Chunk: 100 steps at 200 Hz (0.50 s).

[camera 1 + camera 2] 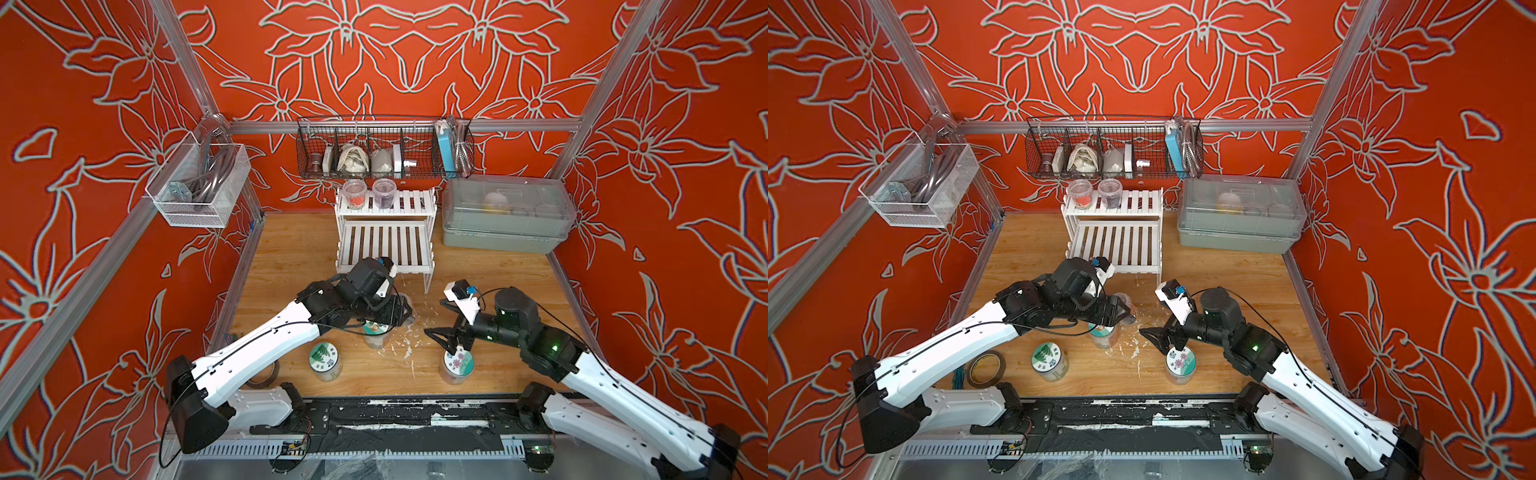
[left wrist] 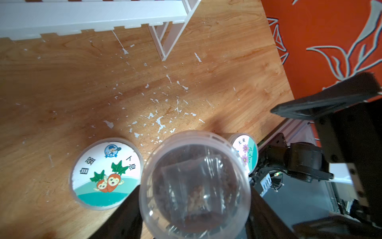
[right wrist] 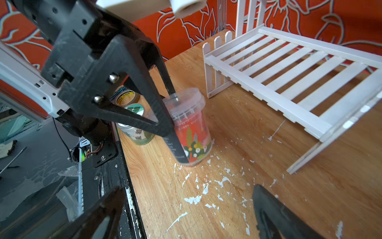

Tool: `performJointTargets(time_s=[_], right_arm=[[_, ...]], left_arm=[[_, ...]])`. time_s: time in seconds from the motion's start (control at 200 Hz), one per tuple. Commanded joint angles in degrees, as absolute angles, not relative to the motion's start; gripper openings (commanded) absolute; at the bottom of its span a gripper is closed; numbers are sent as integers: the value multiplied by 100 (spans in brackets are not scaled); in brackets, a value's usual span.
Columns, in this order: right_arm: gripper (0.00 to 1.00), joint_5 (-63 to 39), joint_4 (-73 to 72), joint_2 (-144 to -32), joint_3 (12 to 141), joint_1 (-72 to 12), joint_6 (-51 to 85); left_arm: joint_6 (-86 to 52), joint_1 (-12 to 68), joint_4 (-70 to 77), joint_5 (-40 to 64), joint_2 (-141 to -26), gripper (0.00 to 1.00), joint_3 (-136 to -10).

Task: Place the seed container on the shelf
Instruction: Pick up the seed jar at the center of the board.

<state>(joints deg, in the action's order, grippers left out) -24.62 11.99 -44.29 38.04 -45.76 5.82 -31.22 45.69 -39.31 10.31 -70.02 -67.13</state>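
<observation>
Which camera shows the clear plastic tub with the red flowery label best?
The right wrist view: the clear red-labelled tub shows its labelled side, pinched by the left gripper. The left wrist view sees only its lid; in both top views the gripper mostly hides it.

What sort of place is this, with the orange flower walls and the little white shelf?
Probably a small robot test booth staged as a gardening corner: a left arm and right arm mounted at a wooden table, printed walls on aluminium rails, a seed container near the shelf.
</observation>
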Motion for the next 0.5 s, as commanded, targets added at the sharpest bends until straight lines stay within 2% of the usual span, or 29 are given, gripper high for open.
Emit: performJointTargets(time_s=[0.0, 0.495], right_arm=[[100, -2983, 475, -4430, 3643, -4665, -202], [100, -2984, 22, -5023, 3654, -4702, -422]], left_arm=[[-3355, 4526, -3570, 1567, -6874, 67, -6685], [-3507, 4527, -3226, 1888, -6794, 67, -6582]])
